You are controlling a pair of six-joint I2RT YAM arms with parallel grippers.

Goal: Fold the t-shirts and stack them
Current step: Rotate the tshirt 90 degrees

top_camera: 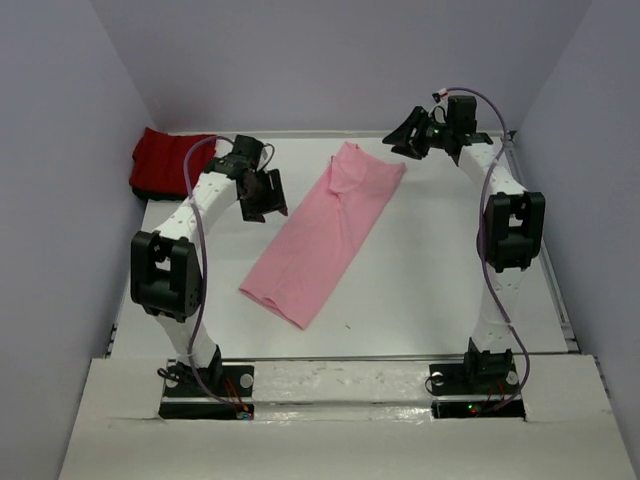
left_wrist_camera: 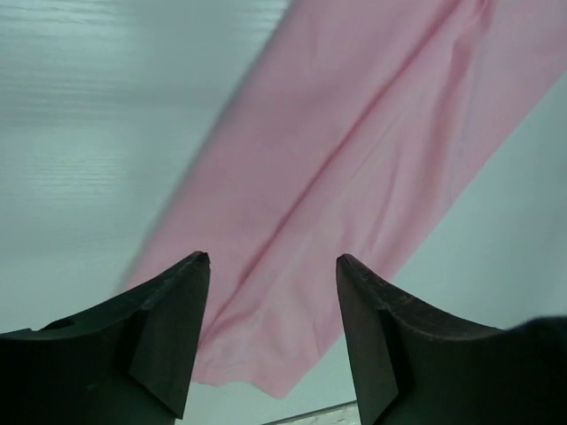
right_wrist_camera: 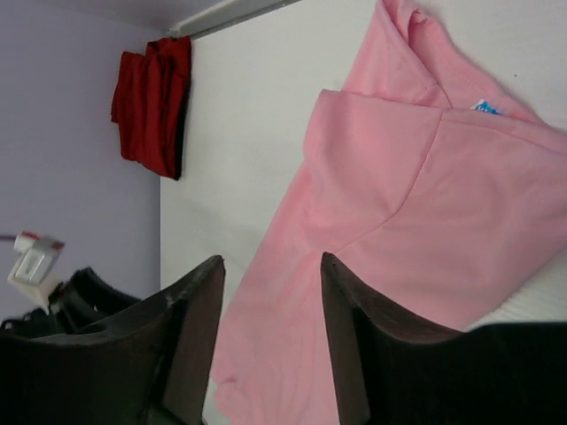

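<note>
1. The deep red t-shirt (top_camera: 165, 160) is seen at the far left corner of the table (top_camera: 430, 300). It is bunched into a thick, compact heap against the left wall (top_camera: 60, 150), well apart from the other shirt. Whether it is neatly folded cannot be told at this distance.
2. The left hand (top_camera: 262, 192) is held above the table between the two shirts, near the left edge of the pink cloth. In the left wrist view its fingers (left_wrist_camera: 168, 328) are seen standing well apart, with nothing gripped between them. Pink cloth is seen below the gap.
3. The light pink t-shirt (top_camera: 325, 235) is laid flat at the middle of the table as a long, narrow strip set on a slant. Its hem end lies nearer the arms and to the left, and its collar end lies farther away and to the right. The sides are folded inward, so that straight long edges are shown, and a sleeve is turned over the body near the collar. Soft creases are seen running along its length. In the right wrist view a small blue label (right_wrist_camera: 485, 108) is visible at the neck.
4. The right hand (top_camera: 405, 138) is held at the far right, raised off the table just beyond the collar end of the pink shirt. Its fingers are likewise parted, and nothing is held between them.
</note>
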